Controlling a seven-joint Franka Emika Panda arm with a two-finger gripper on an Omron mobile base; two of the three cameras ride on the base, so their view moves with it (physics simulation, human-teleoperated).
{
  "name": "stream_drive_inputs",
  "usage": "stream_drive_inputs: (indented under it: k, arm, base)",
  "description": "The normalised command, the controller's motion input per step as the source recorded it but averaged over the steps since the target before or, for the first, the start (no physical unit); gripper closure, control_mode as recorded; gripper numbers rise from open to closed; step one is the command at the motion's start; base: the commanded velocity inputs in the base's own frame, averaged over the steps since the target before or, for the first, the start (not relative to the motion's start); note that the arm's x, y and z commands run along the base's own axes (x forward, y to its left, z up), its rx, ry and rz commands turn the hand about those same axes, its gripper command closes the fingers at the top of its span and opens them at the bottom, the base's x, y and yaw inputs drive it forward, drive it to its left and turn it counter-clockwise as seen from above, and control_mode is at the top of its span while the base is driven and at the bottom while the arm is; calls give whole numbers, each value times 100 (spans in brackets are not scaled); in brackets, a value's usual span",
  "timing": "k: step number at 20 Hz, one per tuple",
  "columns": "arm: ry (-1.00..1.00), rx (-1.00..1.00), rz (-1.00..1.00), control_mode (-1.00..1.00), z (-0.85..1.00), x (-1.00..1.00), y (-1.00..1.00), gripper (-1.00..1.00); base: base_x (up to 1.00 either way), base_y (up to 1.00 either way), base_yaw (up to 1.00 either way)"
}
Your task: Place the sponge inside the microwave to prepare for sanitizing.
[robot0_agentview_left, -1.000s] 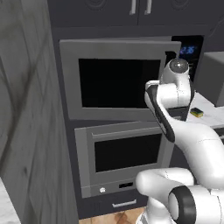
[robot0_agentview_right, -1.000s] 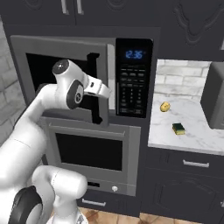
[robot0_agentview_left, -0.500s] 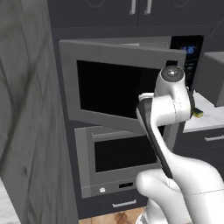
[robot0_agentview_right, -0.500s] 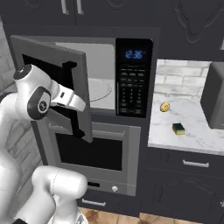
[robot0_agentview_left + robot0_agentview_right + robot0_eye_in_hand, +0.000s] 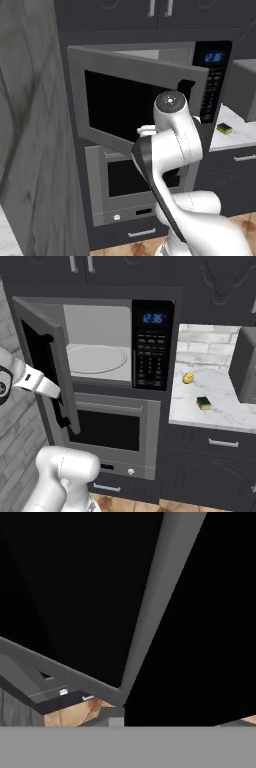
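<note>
The sponge (image 5: 203,403), yellow with a dark green top, lies on the marble counter (image 5: 225,411) right of the microwave (image 5: 152,351); it also shows as the sponge (image 5: 224,128) in the left base view. The microwave door (image 5: 47,361) stands swung out to the left, baring the pale interior and round turntable (image 5: 97,358). My gripper (image 5: 63,415) sits low at the door's free edge, far left of the sponge, and looks shut; the door hides what its fingers touch. In the left base view my own arm hides it in front of the door (image 5: 115,100). The door frame (image 5: 150,612) and black glass show close up.
A small rounded yellow-orange lump (image 5: 187,377) sits on the counter behind the sponge. A grey boxy appliance (image 5: 245,371) stands at the counter's right end. Below the microwave is the grey oven (image 5: 115,428). A grey wall (image 5: 30,125) closes off the left.
The microwave door has swung from barely open to wide open. My arm has pulled back to the left with the door's edge.
</note>
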Motion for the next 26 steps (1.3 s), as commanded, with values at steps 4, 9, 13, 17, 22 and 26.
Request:
stream_drive_inputs:
  k: [4, 9, 13, 17, 22, 26]
  arm:
    - [0, 0, -3, -100, -27, 0, 39, -100]
    - [-1, 0, -7, -100, 0, 0, 6, -100]
    - [-1, 0, -2, -100, 0, -6, 2, -100]
    - [0, 0, -8, -100, 3, -20, 8, -100]
    - [-5, 0, -5, -100, 12, -60, 0, -100]
    - [-11, 0, -1, -100, 8, -95, -5, -100]
  base:
    - [0, 0, 0]
    - [0, 0, 0]
    - [0, 0, 0]
    - [0, 0, 0]
    - [0, 0, 0]
    - [0, 0, 0]
